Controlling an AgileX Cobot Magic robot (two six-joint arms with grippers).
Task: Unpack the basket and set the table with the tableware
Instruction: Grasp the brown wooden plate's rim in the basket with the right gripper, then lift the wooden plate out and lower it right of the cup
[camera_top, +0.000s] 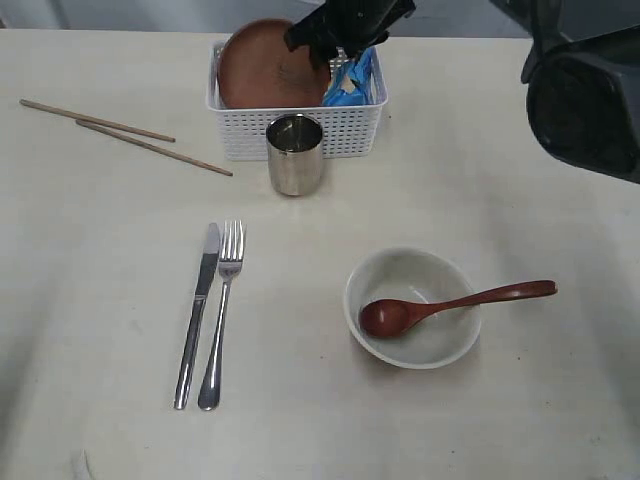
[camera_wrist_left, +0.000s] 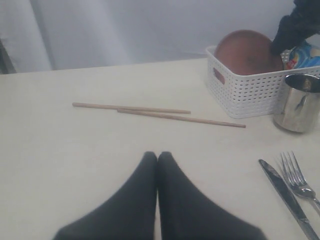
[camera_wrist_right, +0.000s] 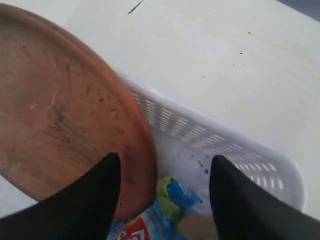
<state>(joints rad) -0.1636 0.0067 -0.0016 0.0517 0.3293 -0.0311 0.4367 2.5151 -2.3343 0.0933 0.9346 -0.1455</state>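
Observation:
The white basket (camera_top: 300, 128) at the back holds the tilted brown plate (camera_top: 262, 68) and a blue snack packet (camera_top: 352, 82). My right gripper (camera_wrist_right: 165, 162) hangs open over the basket, one finger in front of the plate (camera_wrist_right: 60, 115), the other over the basket wall (camera_wrist_right: 200, 135), with the packet (camera_wrist_right: 170, 200) between them. The steel cup (camera_top: 295, 153) stands in front of the basket. Knife (camera_top: 199, 310) and fork (camera_top: 222, 310) lie side by side. The wooden spoon (camera_top: 450, 304) rests in the off-white bowl (camera_top: 412, 307). Two chopsticks (camera_top: 125, 134) lie at the left. My left gripper (camera_wrist_left: 157, 156) is shut and empty over bare table (camera_wrist_left: 75, 150).
The right arm's dark body (camera_top: 585, 95) hangs over the back right of the table (camera_top: 100, 260). In the left wrist view the chopsticks (camera_wrist_left: 150, 113), basket (camera_wrist_left: 250, 87), cup (camera_wrist_left: 299, 102), knife (camera_wrist_left: 287, 197) and fork (camera_wrist_left: 300, 180) all show.

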